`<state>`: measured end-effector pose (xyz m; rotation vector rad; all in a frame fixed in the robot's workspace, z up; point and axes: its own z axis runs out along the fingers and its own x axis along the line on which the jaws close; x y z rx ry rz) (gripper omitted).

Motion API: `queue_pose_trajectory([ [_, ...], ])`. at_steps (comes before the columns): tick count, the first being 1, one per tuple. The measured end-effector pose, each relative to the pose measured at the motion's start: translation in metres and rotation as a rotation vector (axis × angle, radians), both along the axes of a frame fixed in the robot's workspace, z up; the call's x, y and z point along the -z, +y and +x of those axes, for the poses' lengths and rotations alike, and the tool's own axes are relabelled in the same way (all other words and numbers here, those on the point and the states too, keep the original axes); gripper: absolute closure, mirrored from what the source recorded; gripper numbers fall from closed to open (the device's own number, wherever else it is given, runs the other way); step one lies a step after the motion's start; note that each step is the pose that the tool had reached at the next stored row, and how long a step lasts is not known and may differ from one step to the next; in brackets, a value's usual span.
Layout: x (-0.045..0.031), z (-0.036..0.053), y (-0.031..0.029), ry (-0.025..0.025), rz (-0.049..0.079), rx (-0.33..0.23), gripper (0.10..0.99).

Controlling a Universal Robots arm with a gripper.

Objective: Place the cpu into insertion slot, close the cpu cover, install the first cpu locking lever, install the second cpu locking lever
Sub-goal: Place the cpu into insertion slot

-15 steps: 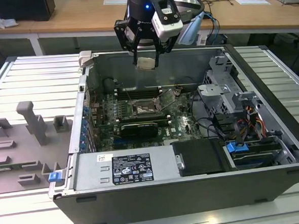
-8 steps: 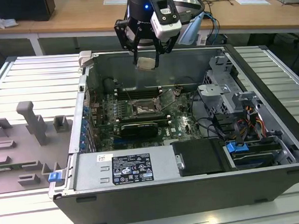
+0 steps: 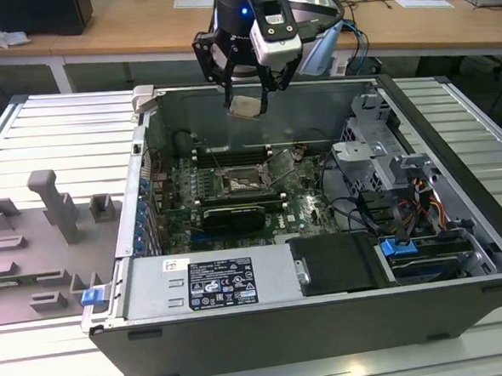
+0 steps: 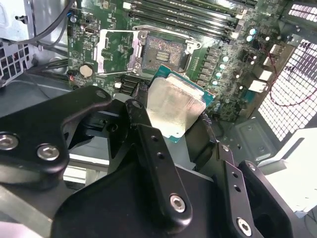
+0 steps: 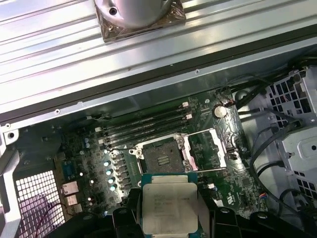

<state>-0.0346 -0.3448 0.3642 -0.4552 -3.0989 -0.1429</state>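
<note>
My gripper (image 3: 246, 101) hangs above the back wall of the open computer case, shut on the cpu (image 3: 245, 106), a small pale silver square chip. In both wrist views the cpu (image 4: 176, 111) (image 5: 168, 206) sits between the black fingers (image 4: 143, 134), held by its edges. Below and ahead lies the insertion slot (image 3: 238, 182) (image 4: 161, 52) (image 5: 161, 156), a dark square socket on the green board, with nothing in it. The cpu cover (image 3: 281, 165) (image 4: 116, 52) (image 5: 208, 148) stands flipped open beside the slot. The cpu is well above the board and apart from the slot.
Long black memory sticks (image 3: 232, 151) run behind the slot and a black graphics card (image 3: 233, 216) lies in front. A drive cage (image 3: 377, 155) with cables stands at the exterior view's right. The power supply (image 3: 231, 283) fills the case front. Grey fixtures (image 3: 56, 208) sit left.
</note>
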Motion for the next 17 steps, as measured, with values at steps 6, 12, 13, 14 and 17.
queue_pose_trajectory([
  [6,0.0,0.0,0.0,0.0,0.0,0.061,0.545],
  [12,0.0,0.0,0.0,0.0,0.0,0.103,0.545],
  [13,0.0,0.0,0.0,0.0,0.0,0.114,0.545],
  [14,0.0,0.0,0.0,0.0,0.0,0.126,0.545],
  [17,0.0,0.0,0.0,0.0,0.0,0.143,0.545],
])
